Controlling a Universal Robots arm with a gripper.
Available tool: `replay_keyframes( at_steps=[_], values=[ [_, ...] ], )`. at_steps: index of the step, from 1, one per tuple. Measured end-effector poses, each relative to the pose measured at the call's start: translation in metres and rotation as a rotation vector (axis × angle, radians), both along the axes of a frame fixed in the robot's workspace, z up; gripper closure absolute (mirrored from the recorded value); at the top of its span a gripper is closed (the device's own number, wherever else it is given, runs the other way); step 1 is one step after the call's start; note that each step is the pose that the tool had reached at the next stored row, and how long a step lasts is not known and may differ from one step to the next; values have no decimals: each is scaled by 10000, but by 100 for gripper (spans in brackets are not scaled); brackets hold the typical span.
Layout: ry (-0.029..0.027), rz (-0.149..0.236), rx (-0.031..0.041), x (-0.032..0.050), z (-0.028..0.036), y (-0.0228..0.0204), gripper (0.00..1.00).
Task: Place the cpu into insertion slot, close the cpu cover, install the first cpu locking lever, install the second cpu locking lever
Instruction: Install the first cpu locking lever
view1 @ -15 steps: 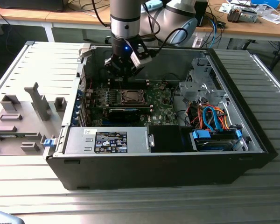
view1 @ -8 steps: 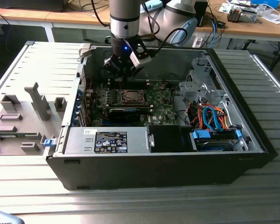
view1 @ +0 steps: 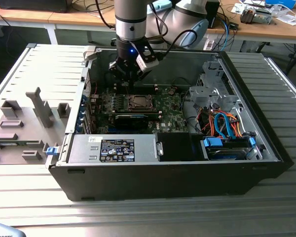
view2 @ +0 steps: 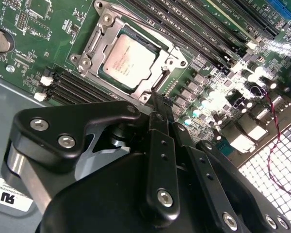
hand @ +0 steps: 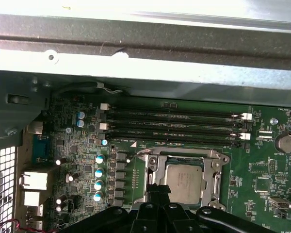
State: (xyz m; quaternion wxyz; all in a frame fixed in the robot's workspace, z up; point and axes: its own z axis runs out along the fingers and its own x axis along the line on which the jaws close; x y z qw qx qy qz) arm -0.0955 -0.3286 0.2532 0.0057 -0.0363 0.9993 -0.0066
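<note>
We see the open computer case (view1: 177, 168) lying on the slatted desk (view1: 148, 217), and we take the cpu socket (view1: 137, 102) on its motherboard (view1: 160, 111) as our landmark. The arm's hand (view1: 129, 75) hangs just above the socket's far edge, close to the case's back wall. In both wrist views the cpu (view2: 130, 60) (hand: 183, 182) already lies flat inside the socket frame, so we judge placement done. The cover seems to sit around the chip, though we cannot tell whether it is fully down, nor whether either locking lever is latched. The hand's fingers (view2: 157, 111) meet in a narrow tip, closed and carrying nothing, just beside the socket's edge. Memory slots (hand: 174, 127) crowd one side of the socket; capacitors (hand: 99, 172) stand near another.
</note>
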Motion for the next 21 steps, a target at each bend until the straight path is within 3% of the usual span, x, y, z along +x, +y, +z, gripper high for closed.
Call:
replay_keyframes(
  at_steps=[21],
  values=[
    [0,1,-1,-65,0,0,89]
  ],
)
